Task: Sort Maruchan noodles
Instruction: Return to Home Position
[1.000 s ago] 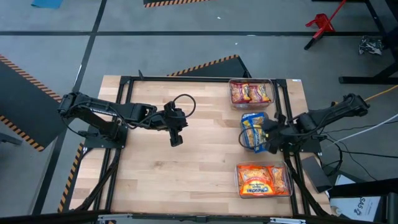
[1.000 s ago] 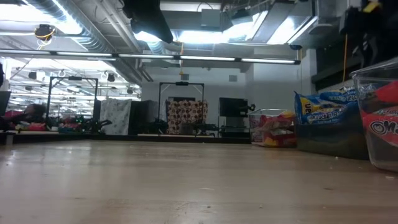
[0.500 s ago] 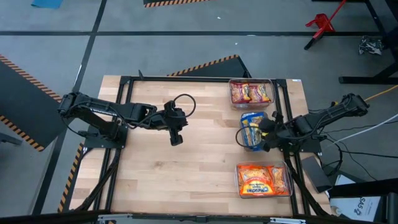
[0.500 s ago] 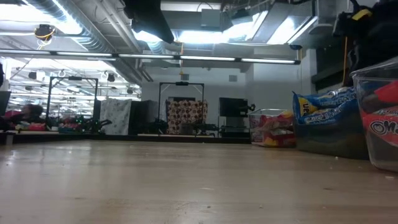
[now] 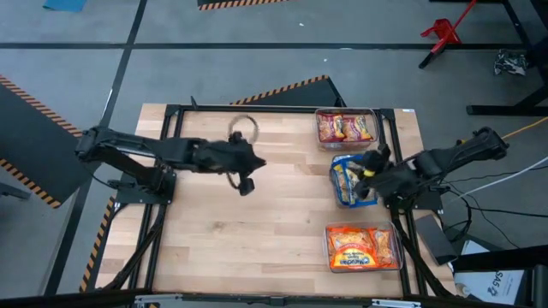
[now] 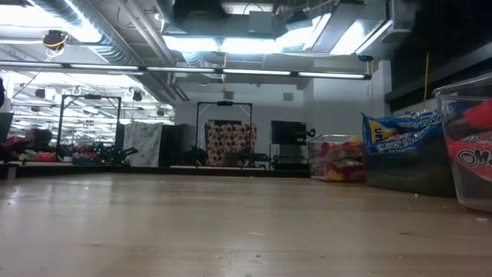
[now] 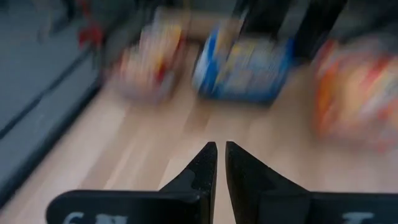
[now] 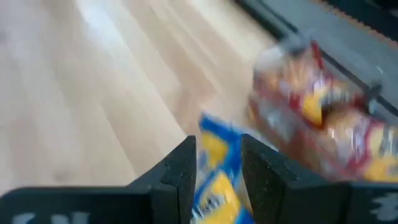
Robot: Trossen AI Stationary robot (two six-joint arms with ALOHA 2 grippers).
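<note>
The Maruchan noodles lie sorted in three clear bins along the table's right side. Dark red packets (image 5: 347,127) fill the far bin, blue-and-yellow packets (image 5: 349,181) the middle bin and orange packets (image 5: 361,246) the near bin. My right gripper (image 5: 368,165) hovers partly shut over the far end of the middle bin. A blue-and-yellow packet (image 8: 216,163) shows past its fingers, and the dark red packets (image 8: 323,124) lie beyond. My left gripper (image 5: 247,186) is shut over bare wood at mid-table, pointing toward the bins (image 7: 242,62).
The three bins stand in a row near the right edge, seen from the side in the low view (image 6: 407,154). A black frame (image 5: 257,109) runs around the table. Bare wood (image 5: 257,239) stretches from the left edge to the bins.
My right gripper has moved from the near end of the middle bin toward the table's far edge and has risen. My left arm's wrist has turned, its cable loop swinging toward the far edge, while its gripper has stayed roughly in place.
</note>
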